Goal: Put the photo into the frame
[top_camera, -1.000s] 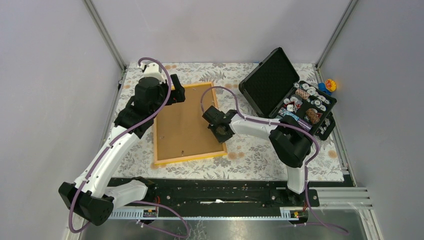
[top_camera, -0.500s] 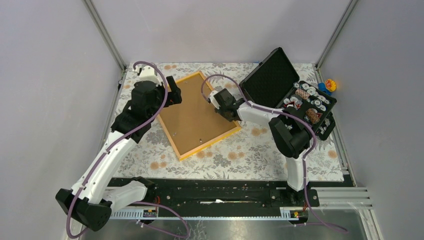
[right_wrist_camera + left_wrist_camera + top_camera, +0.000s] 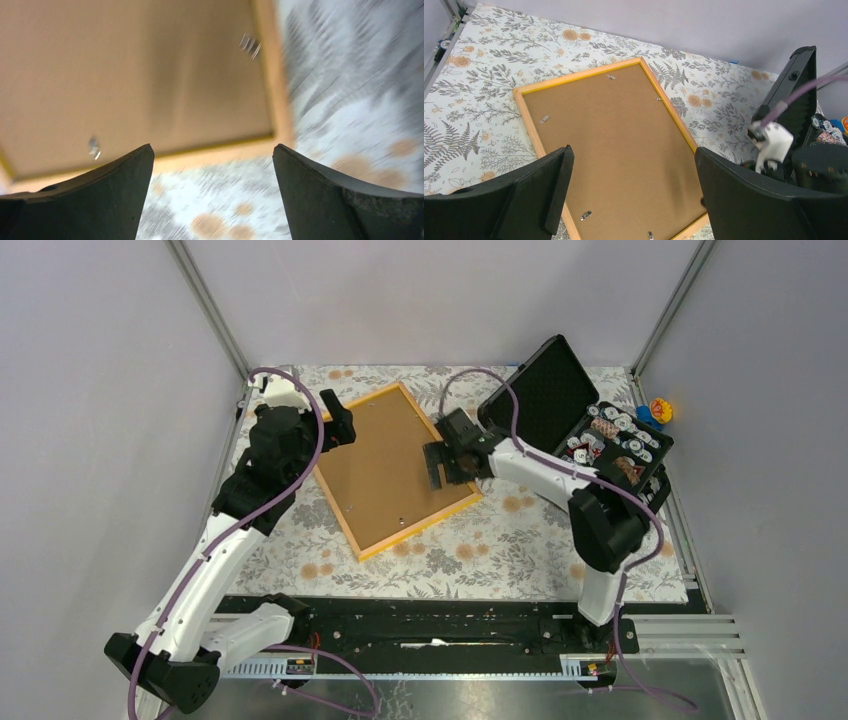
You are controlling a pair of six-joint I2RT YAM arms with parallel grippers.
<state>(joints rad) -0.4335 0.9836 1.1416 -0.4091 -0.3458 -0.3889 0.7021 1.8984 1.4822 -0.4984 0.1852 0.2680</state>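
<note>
On the middle-left part of the flower-patterned surface (image 3: 500, 540) the thin orange-yellow rectangular frame (image 3: 574, 77) is lying face down and turned diagonally. The plain brown backing board (image 3: 395, 470) is sitting inside it, under small metal clips (image 3: 543, 119). The photo is not showing in any view, so I cannot tell whether it is already under the board.

The right gripper (image 3: 212, 150) is hanging with its jaws wide apart over the frame's right edge, gripping nothing. Its view is blurred. The left gripper (image 3: 633, 155) is hovering higher, over the frame's far left corner, also wide apart and empty.

I judge that the clips are the next concern. One arm should be pressing the rim down while the other is working each clip slowly, so the light frame is not sliding toward the open black case (image 3: 540, 405) behind.
</note>
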